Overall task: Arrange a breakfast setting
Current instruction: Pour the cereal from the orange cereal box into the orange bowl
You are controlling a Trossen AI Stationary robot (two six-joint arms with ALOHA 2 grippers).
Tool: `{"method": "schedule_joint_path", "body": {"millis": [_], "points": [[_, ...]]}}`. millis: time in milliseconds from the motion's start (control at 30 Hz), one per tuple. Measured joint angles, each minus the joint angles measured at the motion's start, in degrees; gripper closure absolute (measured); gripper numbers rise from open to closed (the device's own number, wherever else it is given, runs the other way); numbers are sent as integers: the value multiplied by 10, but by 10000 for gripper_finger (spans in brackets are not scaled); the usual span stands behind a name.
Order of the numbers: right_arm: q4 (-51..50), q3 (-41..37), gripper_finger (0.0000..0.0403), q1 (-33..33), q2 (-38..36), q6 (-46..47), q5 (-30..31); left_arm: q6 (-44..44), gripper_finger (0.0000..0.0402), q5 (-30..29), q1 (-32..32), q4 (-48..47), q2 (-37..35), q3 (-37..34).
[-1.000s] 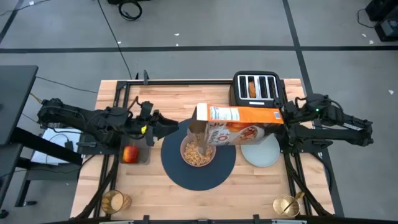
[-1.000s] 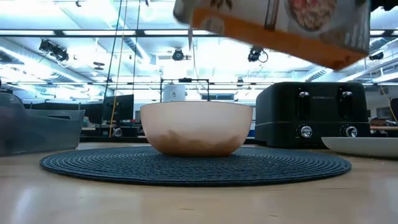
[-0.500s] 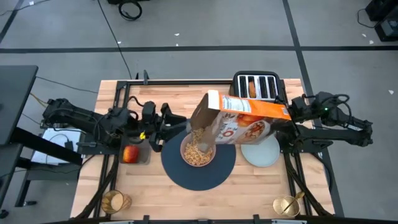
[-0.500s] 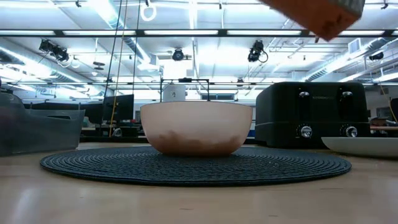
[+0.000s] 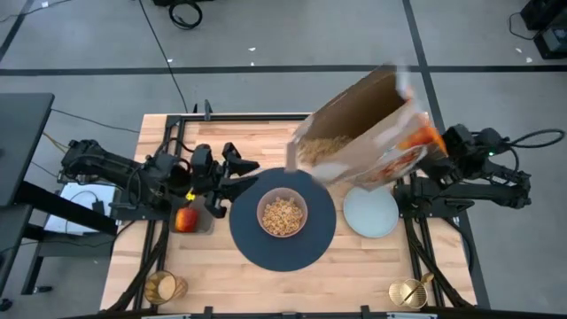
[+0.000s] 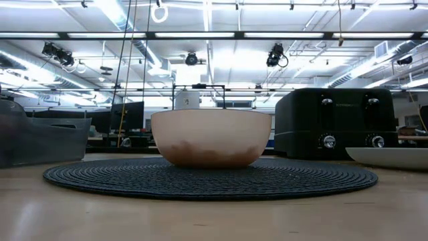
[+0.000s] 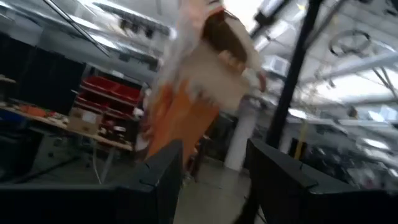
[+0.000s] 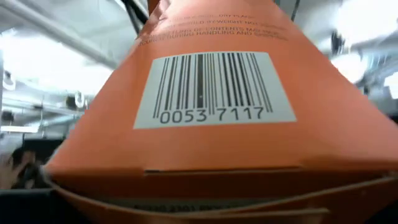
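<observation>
Pink bowl point(image 5: 283, 213) with cereal sits centred on navy placemat point(image 5: 257, 246), mid-worktop. Plate point(image 5: 370, 213) just right of mat; apple point(image 5: 185, 219) near left edge. Right gripper point(image 5: 431, 152) clamped on cereal box point(image 5: 363, 128), raised, hiding toaster point(image 6: 330, 124) from above. Left gripper point(image 5: 245, 172) beside mat, fingers spread, holding nothing
</observation>
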Motion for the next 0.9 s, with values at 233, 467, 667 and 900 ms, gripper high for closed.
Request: {"method": "schedule_joint_path", "body": {"millis": [233,467,667,900], "points": [[135,0,114,0,11,2,37,75,225,-20,3,14,69,75],[229,1,114,0,46,2,52,150,225,-22,26,-107,148,265],[217,0,114,0,92,-11,53,220,189,-19,17,-334,220,511],[220,0,114,0,141,-29,54,257,101,-10,-37,-536,240,695]]}}
